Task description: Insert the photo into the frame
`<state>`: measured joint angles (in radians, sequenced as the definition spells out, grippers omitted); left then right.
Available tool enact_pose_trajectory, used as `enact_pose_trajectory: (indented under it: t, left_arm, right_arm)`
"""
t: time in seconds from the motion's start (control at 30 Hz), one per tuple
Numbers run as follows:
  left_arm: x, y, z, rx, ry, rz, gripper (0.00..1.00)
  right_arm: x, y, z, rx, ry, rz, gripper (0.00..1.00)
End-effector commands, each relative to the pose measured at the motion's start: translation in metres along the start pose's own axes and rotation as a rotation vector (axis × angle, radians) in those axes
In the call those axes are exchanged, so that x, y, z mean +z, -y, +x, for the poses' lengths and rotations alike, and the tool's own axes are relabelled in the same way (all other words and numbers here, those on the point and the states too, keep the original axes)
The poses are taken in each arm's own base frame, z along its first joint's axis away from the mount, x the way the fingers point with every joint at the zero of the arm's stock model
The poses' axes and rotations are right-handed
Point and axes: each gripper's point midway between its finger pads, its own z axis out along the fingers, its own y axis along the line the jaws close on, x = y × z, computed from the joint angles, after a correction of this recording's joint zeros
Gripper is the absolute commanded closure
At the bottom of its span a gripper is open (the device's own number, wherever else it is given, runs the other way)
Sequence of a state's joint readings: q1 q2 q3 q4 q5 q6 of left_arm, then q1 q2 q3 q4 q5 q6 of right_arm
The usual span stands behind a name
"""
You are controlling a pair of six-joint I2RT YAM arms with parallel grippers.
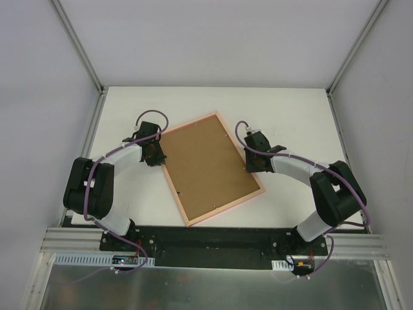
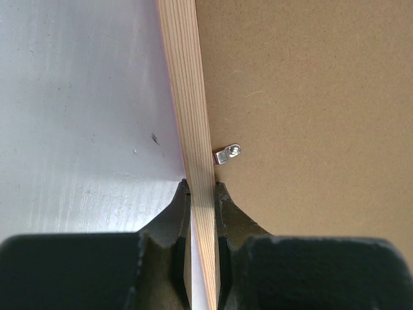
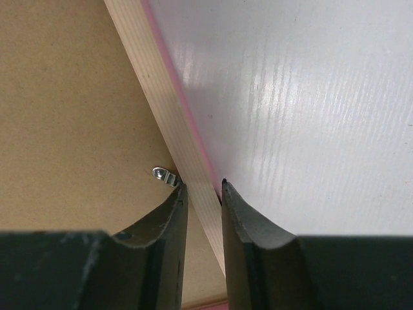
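The frame [image 1: 190,123] lies face down and askew on the white table, its salmon-pink border around a brown backing board [image 1: 210,165]. The photo is hidden. My left gripper [image 1: 155,155] is at the frame's left long side. In the left wrist view it [image 2: 202,184] is shut on the wooden rail [image 2: 187,97], one finger on each side. My right gripper [image 1: 253,161] is at the right long side. In the right wrist view it [image 3: 201,183] straddles the rail [image 3: 155,97], which runs slantwise between the fingers and touches both.
A small metal retaining clip [image 2: 228,154] sits on the backing board just ahead of the left fingers, another [image 3: 164,174] beside the right gripper's inner finger. White table [image 1: 290,116] surrounds the frame. Grey walls and aluminium posts enclose the back and sides.
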<state>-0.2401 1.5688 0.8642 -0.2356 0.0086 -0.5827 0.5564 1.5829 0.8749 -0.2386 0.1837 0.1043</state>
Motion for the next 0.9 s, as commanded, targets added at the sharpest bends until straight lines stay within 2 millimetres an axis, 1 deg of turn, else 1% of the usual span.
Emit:
enact_pose_trajectory:
  t: [0.0,0.07,0.17,0.23,0.33,0.47,0.53,0.63,0.67,0.73,0.77,0.87]
  left_arm:
    - [-0.002,0.0,0.008,0.061,-0.049,0.02,1.0]
    - [-0.002,0.0,0.008,0.064,-0.051,0.026,1.0]
    - [-0.002,0.001,0.008,0.083,-0.056,0.035,1.0]
    - [-0.003,0.004,0.007,0.094,-0.056,0.047,1.0]
    - [-0.003,0.01,0.001,0.093,-0.05,0.06,1.0]
    - [0.001,0.014,-0.008,0.089,-0.046,0.061,1.0]
    - [0.003,0.017,-0.017,0.081,-0.043,0.068,1.0]
    - [0.007,0.022,-0.026,0.076,-0.048,0.084,0.99]
    - [0.008,0.024,-0.03,0.076,-0.045,0.091,0.97]
    - [0.008,0.027,-0.036,0.079,-0.036,0.101,0.89]
    - [0.006,0.029,-0.039,0.082,-0.03,0.107,0.86]
    - [-0.004,0.034,-0.048,0.09,-0.002,0.126,0.75]
  right_arm:
    - [0.001,-0.013,0.004,0.043,0.001,-0.041,0.77]
    - [0.001,-0.015,0.003,0.061,0.013,-0.046,0.79]
    - [-0.001,-0.025,0.006,0.065,0.02,-0.067,0.82]
    - [-0.005,-0.035,0.011,0.058,0.024,-0.082,0.83]
    - [-0.009,-0.044,0.021,0.071,0.026,-0.081,0.89]
    - [-0.014,-0.046,0.032,0.088,0.036,-0.074,0.89]
    - [-0.015,-0.047,0.038,0.089,0.033,-0.077,0.88]
    - [-0.02,-0.053,0.042,0.085,0.045,-0.103,0.86]
    - [-0.022,-0.054,0.043,0.082,0.048,-0.105,0.84]
    - [-0.023,-0.053,0.045,0.077,0.051,-0.103,0.8]
    - [-0.023,-0.051,0.046,0.077,0.053,-0.099,0.76]
    - [-0.025,-0.047,0.044,0.066,0.064,-0.082,0.71]
